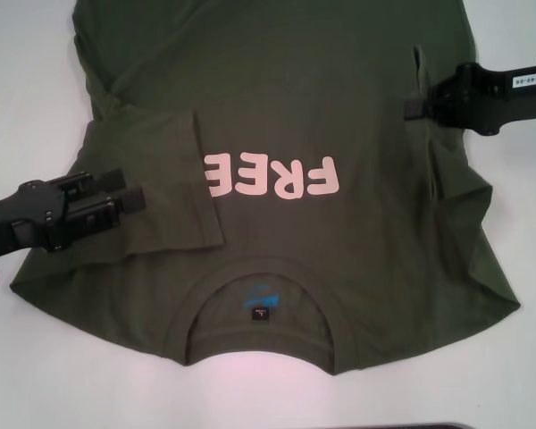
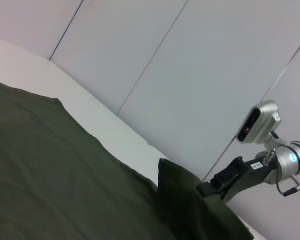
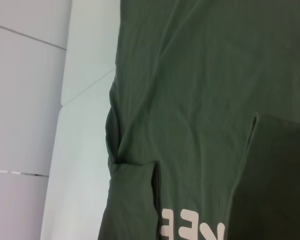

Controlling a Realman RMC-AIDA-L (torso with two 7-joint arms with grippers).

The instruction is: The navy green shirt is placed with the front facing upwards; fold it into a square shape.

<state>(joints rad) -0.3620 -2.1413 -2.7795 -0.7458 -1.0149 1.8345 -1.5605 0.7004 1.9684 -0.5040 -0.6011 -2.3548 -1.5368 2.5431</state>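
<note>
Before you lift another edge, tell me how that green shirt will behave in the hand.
The navy green shirt will probably go limp and drape: it lies wrinkled, with one sleeve already folded flat over the body. It looks light for its spread, so a pinch should lift it. Pushed, it would likely bunch rather than slide whole. The right hand holds a raised fold; the left hand is beside the folded sleeve.

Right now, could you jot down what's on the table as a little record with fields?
Garment: navy green shirt, spread front up, pink FREE lettering, blue neck label
Collar: at the near edge
Sleeve on robot's left: folded in over the body
Left gripper: low over that folded sleeve
Right gripper: at the shirt's other side, by a raised fold of cloth
Surface: white table
</note>
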